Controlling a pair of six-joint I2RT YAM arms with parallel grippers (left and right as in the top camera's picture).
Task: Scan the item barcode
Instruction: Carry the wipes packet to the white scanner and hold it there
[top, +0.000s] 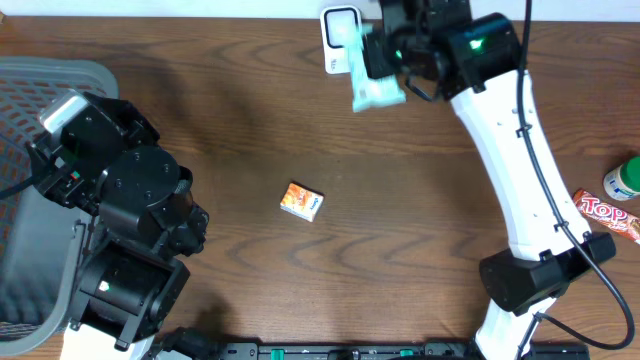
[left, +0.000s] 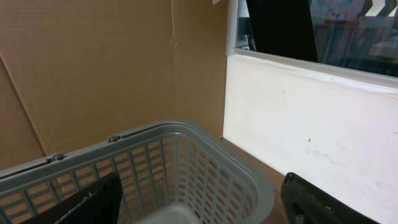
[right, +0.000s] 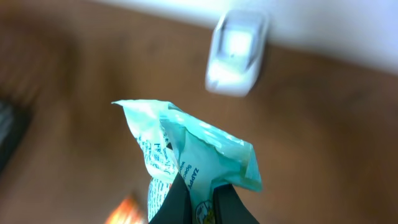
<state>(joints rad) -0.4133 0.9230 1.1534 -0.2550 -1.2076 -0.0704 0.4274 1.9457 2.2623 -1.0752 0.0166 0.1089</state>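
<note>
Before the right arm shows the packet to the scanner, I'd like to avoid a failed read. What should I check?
1. Right gripper shut on the teal packet: ok.
2. White scanner ahead of the packet, unobstructed: ok.
3. Barcode facing the scanner: cannot tell, the view is blurred.
4. Left gripper open over the grey basket, away from the scanner: ok.
5. Orange box lying apart from both arms: ok.

Teal packet (right: 205, 155) with dark print; white scanner (right: 237, 53); orange-and-white box (top: 301, 201); grey lattice basket (left: 186, 155); dark brown wood-grain table (top: 400, 240).
</note>
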